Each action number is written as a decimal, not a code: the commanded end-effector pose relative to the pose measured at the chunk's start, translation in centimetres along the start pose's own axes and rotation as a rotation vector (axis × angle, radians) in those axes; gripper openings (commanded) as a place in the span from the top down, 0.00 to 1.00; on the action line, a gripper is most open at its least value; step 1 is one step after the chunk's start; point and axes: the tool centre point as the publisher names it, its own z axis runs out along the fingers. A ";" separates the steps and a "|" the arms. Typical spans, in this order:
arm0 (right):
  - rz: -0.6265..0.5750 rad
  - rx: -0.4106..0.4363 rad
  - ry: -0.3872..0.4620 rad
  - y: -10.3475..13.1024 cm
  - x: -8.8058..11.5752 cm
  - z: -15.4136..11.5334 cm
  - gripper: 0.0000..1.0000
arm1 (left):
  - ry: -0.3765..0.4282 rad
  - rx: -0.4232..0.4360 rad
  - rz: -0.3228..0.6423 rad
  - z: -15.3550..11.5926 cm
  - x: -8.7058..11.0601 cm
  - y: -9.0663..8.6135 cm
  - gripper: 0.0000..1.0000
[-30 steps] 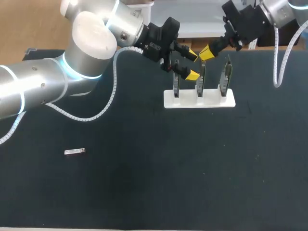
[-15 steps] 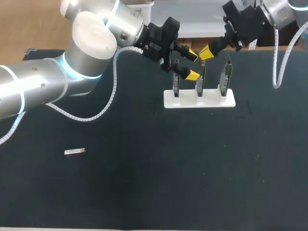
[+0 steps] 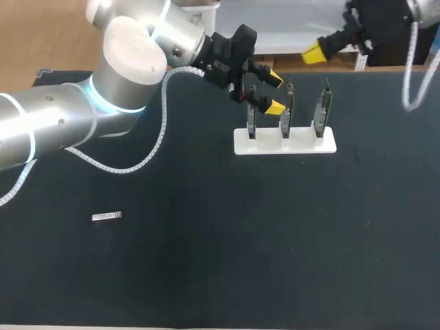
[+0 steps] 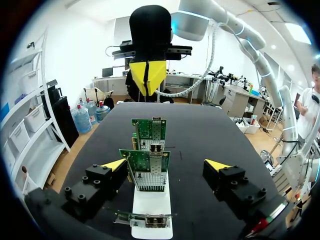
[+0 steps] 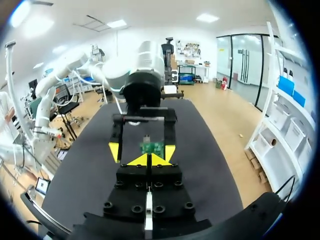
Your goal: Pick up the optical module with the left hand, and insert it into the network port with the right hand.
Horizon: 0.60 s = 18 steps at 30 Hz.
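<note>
Left gripper, fingers spread wide and empty, hung just beside the upright green circuit boards. The small silver rectangular optical module lay on the black table, well apart from both grippers. A white block stand held the boards. Right gripper, yellow tips pressed together on nothing, hung beyond the stand.

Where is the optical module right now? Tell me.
Head view: the optical module lies alone on the left side of the table, far from the white card stand.
</note>
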 end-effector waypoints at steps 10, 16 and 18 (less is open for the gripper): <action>-0.018 -0.076 0.036 0.6 3.0 -4.4 1.00 | 0.005 0.003 -0.002 0.0 -0.1 0.1 0.00; -0.013 -0.099 0.063 0.9 4.3 -5.0 1.00 | 0.005 0.003 -0.002 0.0 -0.1 0.1 0.00; -0.013 -0.105 0.063 1.0 4.6 -5.1 1.00 | 0.005 0.003 -0.002 0.0 -0.1 0.1 0.00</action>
